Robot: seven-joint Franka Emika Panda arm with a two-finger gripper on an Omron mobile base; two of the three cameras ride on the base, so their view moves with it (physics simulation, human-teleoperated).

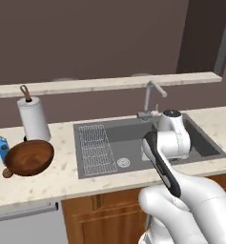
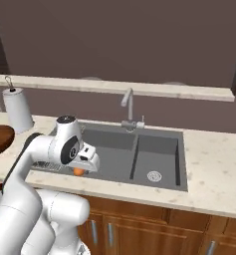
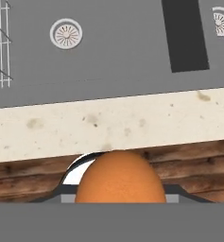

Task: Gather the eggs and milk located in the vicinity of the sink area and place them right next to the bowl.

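Holding the orange egg (image 3: 120, 177) between well-parted jaws, the gripper (image 2: 79, 171) hangs over the counter's front edge before the sink (image 1: 133, 138). The milk (image 1: 2, 147) stands just beside the bowl (image 1: 29, 157) at the counter's left end, and a dark brown oval (image 1: 7, 173), probably the other egg, lies against the bowl's near side. By this reading, only the held egg remains to be carried across. The counter (image 1: 52, 178) is pale speckled stone over wooden cabinets (image 2: 154, 226); a paper-towel roll (image 1: 33, 117) stands behind the bowl, before a brown wall.
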